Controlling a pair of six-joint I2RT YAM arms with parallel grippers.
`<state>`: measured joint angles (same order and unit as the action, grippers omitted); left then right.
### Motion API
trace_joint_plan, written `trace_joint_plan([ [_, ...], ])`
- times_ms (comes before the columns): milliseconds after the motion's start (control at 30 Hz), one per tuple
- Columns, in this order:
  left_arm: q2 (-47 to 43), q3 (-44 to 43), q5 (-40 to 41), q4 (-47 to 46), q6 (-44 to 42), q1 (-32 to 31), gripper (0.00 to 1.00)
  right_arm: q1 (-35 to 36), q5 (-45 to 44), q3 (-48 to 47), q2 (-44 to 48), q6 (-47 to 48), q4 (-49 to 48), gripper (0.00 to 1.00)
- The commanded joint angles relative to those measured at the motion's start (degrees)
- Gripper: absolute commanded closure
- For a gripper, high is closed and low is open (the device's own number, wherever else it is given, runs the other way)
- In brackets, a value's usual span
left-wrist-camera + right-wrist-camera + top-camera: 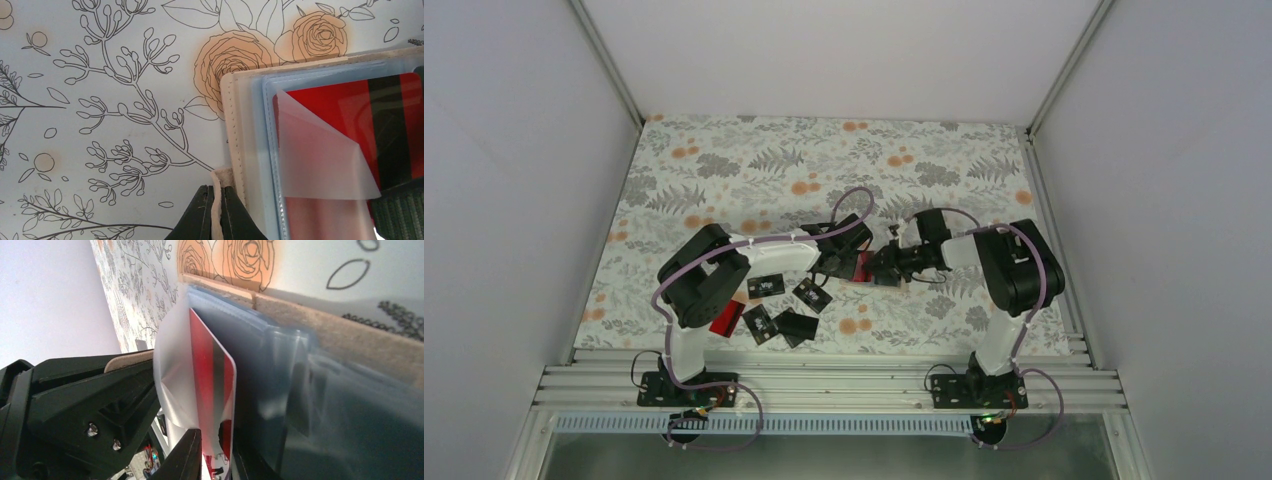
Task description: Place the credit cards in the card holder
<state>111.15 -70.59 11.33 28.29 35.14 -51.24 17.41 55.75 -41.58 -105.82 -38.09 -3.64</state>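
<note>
My left jaws (216, 191) are pressed together on the tan stitched edge tab of the small folding card holder (239, 125), pinching it up on edge over the floral cloth (110, 100). At my right jaws (216, 450) the red card with the black stripe (206, 365) stands on edge between narrowly set fingers. Whether they are gripping it or only flanking it I cannot tell. What matters is the line of that card: its long axis, the way the stripe runs, points straight away from my right fingertips into the pale blue inside of the holder. A clear plastic pocket flap (320, 155) lies curled over its face, so any further push goes along that axis — my right arm's job, the left only bracing. Farther off, by my left arm's elbow, the loose black cards (796, 325) and another red one (724, 321) lie scattered on the cloth.
</note>
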Motion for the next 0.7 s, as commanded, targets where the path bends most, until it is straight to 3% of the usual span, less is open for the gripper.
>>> trace_joint_plan([
  [0, 0.25, 0.45, -1.11, -0.65, -0.15, -0.20, 0.97, 0.54, 0.26, -1.83, -0.81, 2.04, 2.16, 0.84],
  [400, -0.03, 0.45, -0.86, -0.64, -0.20, -0.19, 0.98, 0.59, -1.89, -5.74, 1.56, 7.17, 10.84, 0.65],
  [667, -0.43, 0.69, -0.55, -0.61, -0.15, -0.20, 0.98, 0.59, -2.14, -6.39, 3.92, 8.27, 13.70, 0.59],
])
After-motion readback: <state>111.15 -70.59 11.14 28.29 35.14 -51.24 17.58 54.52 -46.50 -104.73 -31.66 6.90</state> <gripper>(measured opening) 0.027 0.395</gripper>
